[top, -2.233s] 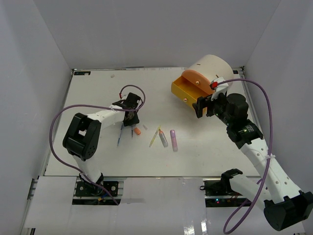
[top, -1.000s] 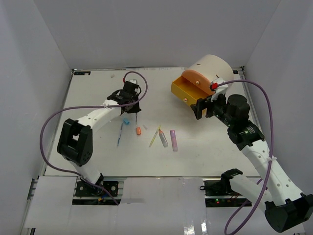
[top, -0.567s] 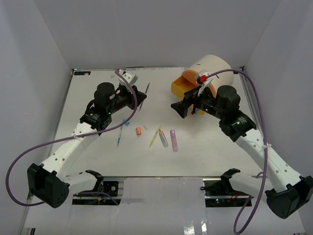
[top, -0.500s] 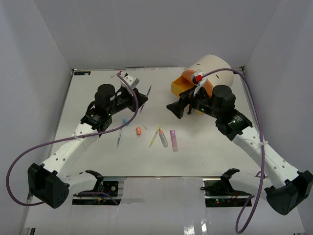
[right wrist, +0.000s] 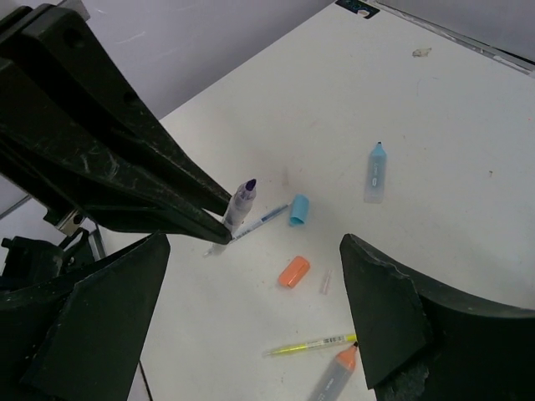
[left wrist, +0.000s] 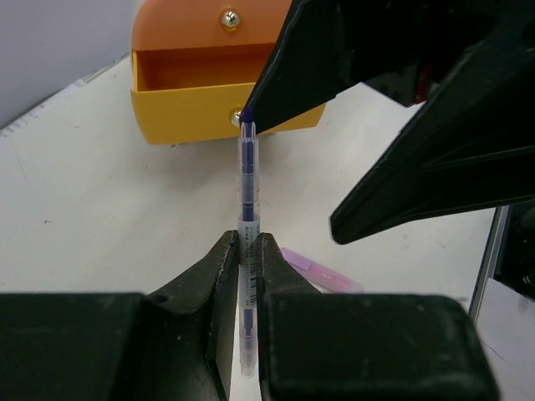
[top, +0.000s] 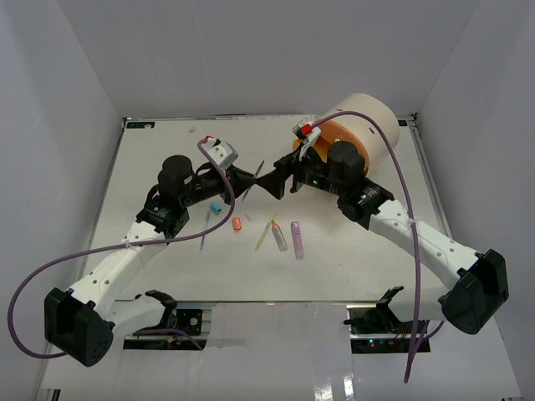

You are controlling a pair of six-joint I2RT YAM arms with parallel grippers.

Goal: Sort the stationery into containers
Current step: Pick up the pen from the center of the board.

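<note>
My left gripper (left wrist: 247, 251) is shut on a clear pen (left wrist: 247, 192) with purple ink, held in the air with its tip pointing at the open orange drawer (left wrist: 209, 100). My right gripper (top: 272, 177) is open and faces the left one; its fingers (left wrist: 435, 167) stand to either side of the pen's tip without touching it. The same pen (right wrist: 241, 203) sticks out of the left fingers in the right wrist view. The drawer belongs to the cream cylinder (top: 368, 113) at the back right.
On the table below lie a blue cap (right wrist: 298, 210), an orange cap (right wrist: 293, 271), a thin blue pen (right wrist: 266, 217), a teal marker (right wrist: 375, 173), a yellow pen (top: 265, 234), a grey marker with an orange tip (top: 278, 236) and a purple marker (top: 297, 238).
The left gripper lifted the pen off the table and carried it right to mid-table. The right gripper left the drawer, swung left and now faces the pen.
</note>
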